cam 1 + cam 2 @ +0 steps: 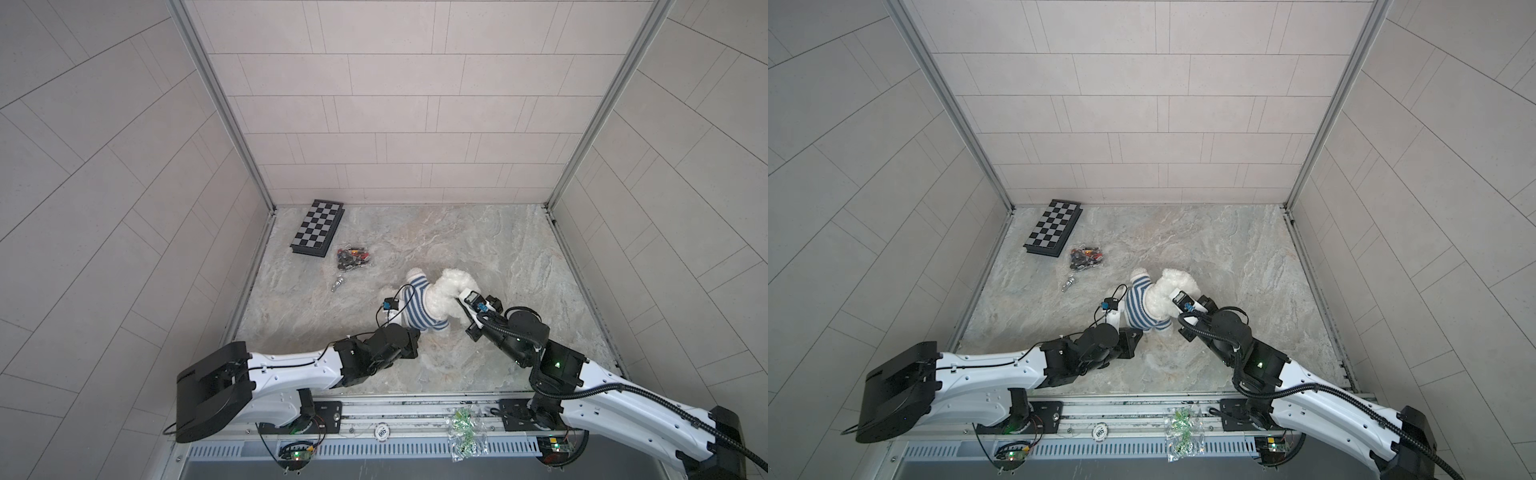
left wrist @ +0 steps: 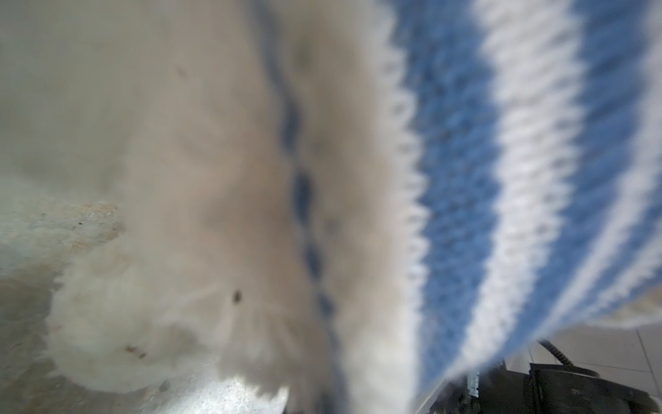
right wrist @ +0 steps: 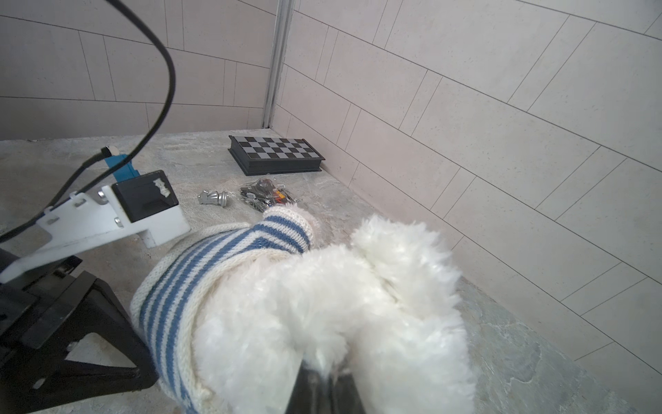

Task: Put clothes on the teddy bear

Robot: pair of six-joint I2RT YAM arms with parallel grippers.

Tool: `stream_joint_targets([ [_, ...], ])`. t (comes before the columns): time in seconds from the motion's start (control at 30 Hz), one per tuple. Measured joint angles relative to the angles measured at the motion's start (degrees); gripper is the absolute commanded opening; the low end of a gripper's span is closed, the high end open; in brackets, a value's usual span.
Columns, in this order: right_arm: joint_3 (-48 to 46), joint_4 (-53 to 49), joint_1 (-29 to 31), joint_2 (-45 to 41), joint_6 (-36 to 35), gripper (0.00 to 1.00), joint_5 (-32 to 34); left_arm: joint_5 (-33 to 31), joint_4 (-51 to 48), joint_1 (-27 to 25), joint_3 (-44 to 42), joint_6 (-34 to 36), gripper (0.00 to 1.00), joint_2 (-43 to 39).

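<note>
On the desk (image 1: pixel 457 249), right pincer (image 3: pixel 324 380) is clamping the bear (image 1: pixel 451 291) by the head, left pincer (image 1: pixel 417 332) is pinching the shirt (image 1: pixel 415 303) hem, probably needing a final downward tug.

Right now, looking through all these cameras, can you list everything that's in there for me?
teddy bear: 1, fluffy white, mid-table between the claws
striped shirt: 1, blue and white, on the bear's body
chessboard: 1, black and grey, far left corner of the table
bag of small parts: 1, clear with dark bits, beside the chessboard
chess piece: 1, silver, lying near that bag
table: 1, grey marbled
bag of green bits: 1, on the front rail
round token: 1, white, beside it
left claw: 1, black, shut at the shirt's hem
right claw: 1, black, shut on the bear's head
</note>
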Motion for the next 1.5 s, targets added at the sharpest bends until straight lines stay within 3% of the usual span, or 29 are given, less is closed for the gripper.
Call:
stream_joint_targets([
  [0.3,0.00,-1.27,0.20,-0.70,0.00,0.00,-0.39,-0.07,-0.79,1.11,-1.97,-1.95,0.00,-2.45],
  [0.57,0.00,-1.36,0.24,-1.51,-0.39,0.00,-0.98,2.47,-4.28,1.29,-1.68,3.19,0.37,-7.45],
  [0.7,0.00,-1.66,0.24,-2.03,-1.25,0.00,-1.36,5.64,-6.14,2.08,-1.68,5.81,0.47,-13.14],
  [0.87,0.00,-1.70,0.24,-2.73,-2.82,0.00,-3.74,9.53,-9.90,6.19,-1.70,7.67,0.47,-22.49],
  [1.03,0.00,-1.66,0.24,-3.32,-4.39,0.00,-6.75,10.80,-16.48,11.78,-0.44,9.53,0.40,-27.91],
  [1.27,0.00,-1.60,0.24,-3.28,-5.68,0.00,-9.77,11.67,-23.50,18.40,3.48,12.52,0.35,-28.79],
  [1.5,0.00,-1.51,0.24,-2.64,-6.27,0.00,-11.21,13.73,-24.24,19.39,5.55,14.08,0.32,-24.20],
])
